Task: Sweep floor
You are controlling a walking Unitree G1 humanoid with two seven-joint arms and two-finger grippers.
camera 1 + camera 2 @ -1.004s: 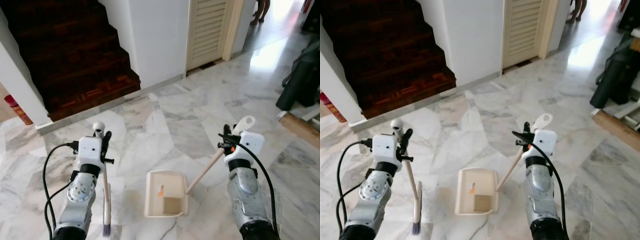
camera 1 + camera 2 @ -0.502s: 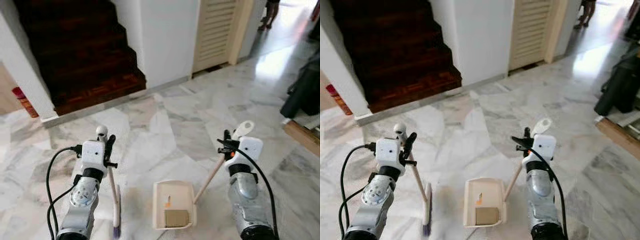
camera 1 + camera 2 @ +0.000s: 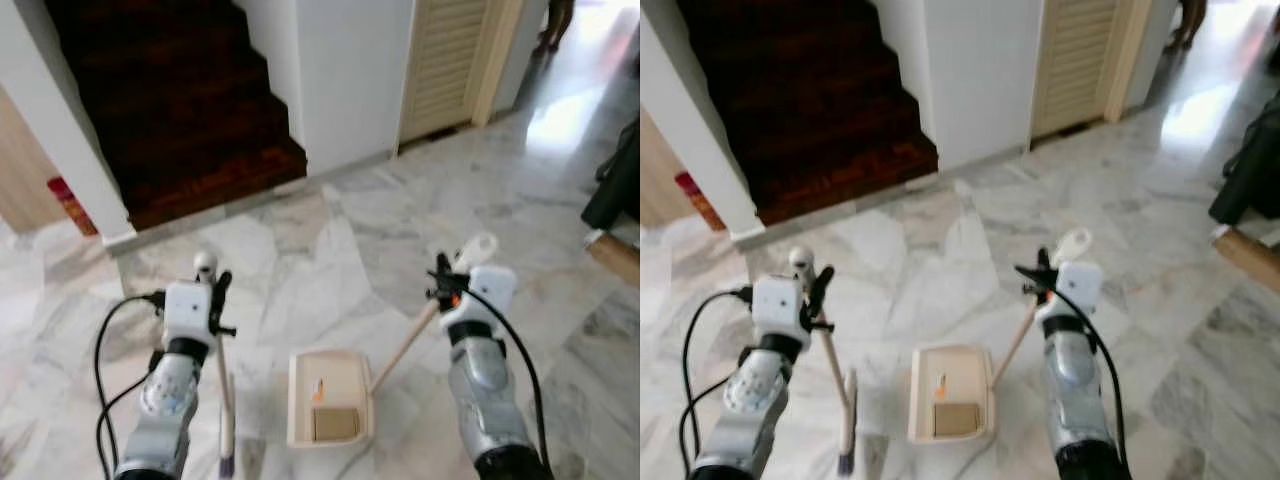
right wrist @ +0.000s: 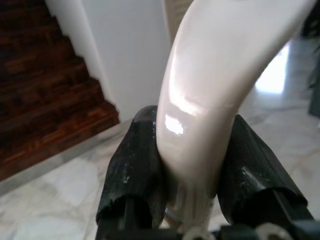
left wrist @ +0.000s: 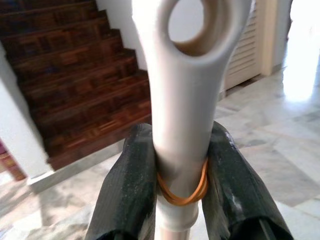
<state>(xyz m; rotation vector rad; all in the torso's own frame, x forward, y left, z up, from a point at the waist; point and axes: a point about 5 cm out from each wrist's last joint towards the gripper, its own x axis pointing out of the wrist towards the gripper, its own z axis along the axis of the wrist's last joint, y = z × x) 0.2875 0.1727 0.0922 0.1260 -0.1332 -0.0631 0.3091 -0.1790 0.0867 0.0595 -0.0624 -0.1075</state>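
My left gripper (image 3: 213, 292) is shut on the cream broom handle (image 5: 187, 100), whose looped end rises between the black fingers (image 5: 127, 185). The broom (image 3: 224, 400) slants down to its bristles on the marble floor beside my left arm. My right gripper (image 3: 441, 283) is shut on the cream dustpan handle (image 4: 210, 90), which slopes down to the beige dustpan (image 3: 328, 397) lying flat on the floor between my arms. Inside the pan lie a brown square piece (image 3: 330, 424) and a small orange scrap (image 3: 319, 386).
A dark wooden staircase (image 3: 180, 110) rises ahead on the left, flanked by white walls. A louvred door (image 3: 450, 60) stands ahead on the right. A black object (image 3: 618, 180) and a wooden edge sit at the far right. Marble floor (image 3: 330, 240) stretches ahead.
The whole picture has shifted, so the camera has moved; the stairs and a tan wall show more on the left. Both grippers keep their hold, and the dustpan still lies between the arms.
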